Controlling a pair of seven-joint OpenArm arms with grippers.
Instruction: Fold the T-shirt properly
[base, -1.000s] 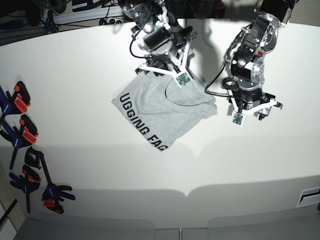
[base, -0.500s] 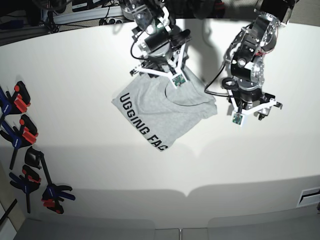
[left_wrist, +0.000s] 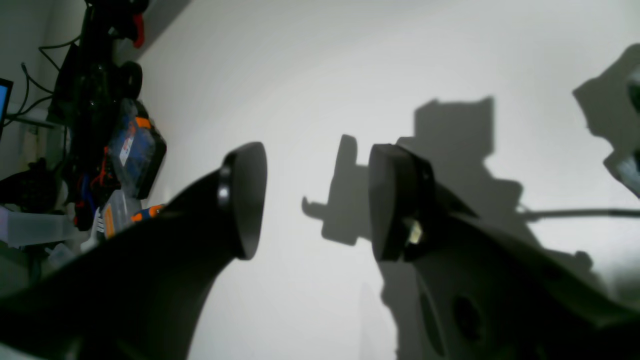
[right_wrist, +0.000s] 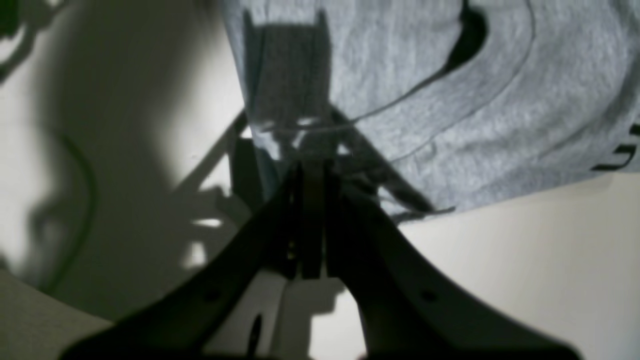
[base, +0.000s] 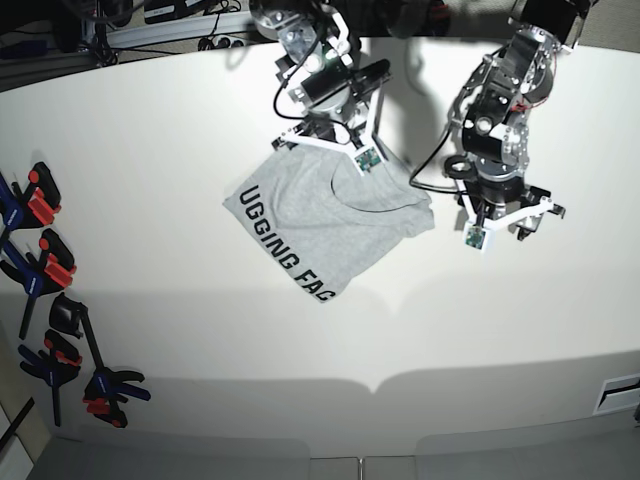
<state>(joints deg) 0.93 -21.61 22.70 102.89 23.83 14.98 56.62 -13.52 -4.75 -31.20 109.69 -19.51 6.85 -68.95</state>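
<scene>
Your grey T-shirt (base: 325, 215) lies folded at the white table's (base: 180, 120) far middle, lettering along its near-left edge. Your right gripper (right_wrist: 310, 172), jaws pressed together, sits at its far edge; whether cloth is pinched stays hidden. Your left gripper (left_wrist: 317, 200) hangs half open over bare table, to the right.

A workshop or lab: spring clamps (base: 45, 290) line the white table (base: 150, 160) edge.

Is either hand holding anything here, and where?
The left hand is open and empty. The right hand is shut at the T-shirt's far edge; whether cloth is pinched cannot be told.
</scene>
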